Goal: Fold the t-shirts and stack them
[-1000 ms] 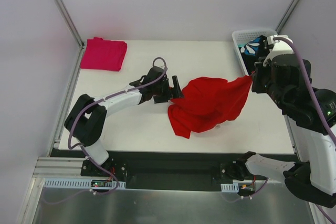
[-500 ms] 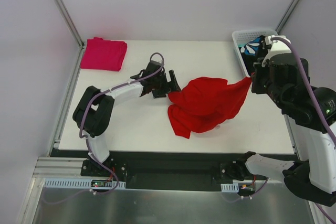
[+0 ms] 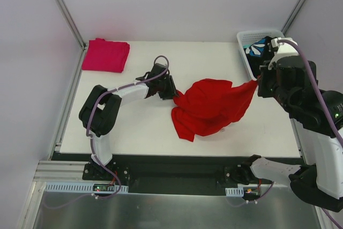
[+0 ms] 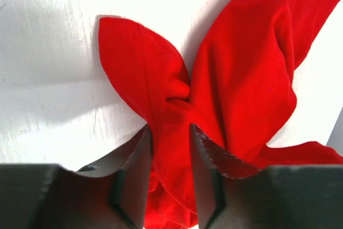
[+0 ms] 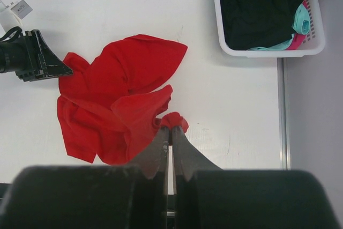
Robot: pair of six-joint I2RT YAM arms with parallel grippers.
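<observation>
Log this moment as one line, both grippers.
phase: grasping red t-shirt | right gripper: shut on lifted corner | left gripper: straddling opposite edge, clamp unclear | pink t-shirt: folded, far-left

Place: a robotics lab test cell.
Enclosure: plain pale walls, with a metal corner post at upper left and another at upper right.
Bench: white surface; a black mounting rail and a grey metal plate along the bottom.

Illumination is bright, even and diffuse from above. The white worktop washes out towards glare in the left wrist view, with soft grey shadow bordering the red t-shirt. Both wrist views go dark and unfocused along the bottom edge.
</observation>
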